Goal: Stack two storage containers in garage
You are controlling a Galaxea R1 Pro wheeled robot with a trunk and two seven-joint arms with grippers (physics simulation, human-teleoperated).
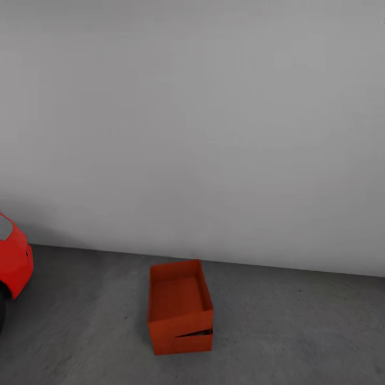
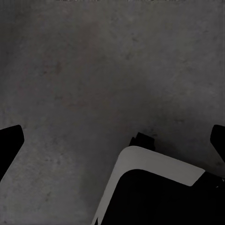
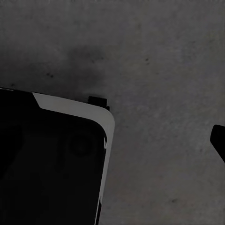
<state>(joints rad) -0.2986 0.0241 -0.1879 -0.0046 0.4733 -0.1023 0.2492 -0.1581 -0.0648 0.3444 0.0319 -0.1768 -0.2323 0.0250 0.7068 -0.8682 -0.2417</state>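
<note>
Two orange-red, thin-walled rectangular storage containers stand stacked on the dark grey, concrete-like floor of the garage, a little way out from the plain white wall. The upper container sits open-topped and slightly tilted on the lower container — a dark wedge-shaped gap shows between them at the front right corner. Only the front face of the lower one is visible. The curved orange-red body of a car, with part of a dark tyre beneath it, shows at the left edge of the head view, well apart from the stack.

In the left wrist view the left gripper points down at bare floor; its two dark fingertips stand far apart at the frame's opposite edges with nothing between them — spread and empty. A black, white-edged part of the robot's base lies below it. In the right wrist view one dark fingertip of the right gripper shows over the floor beside the same kind of black, white-edged body; whether its jaws are spread or closed cannot be told.
</note>
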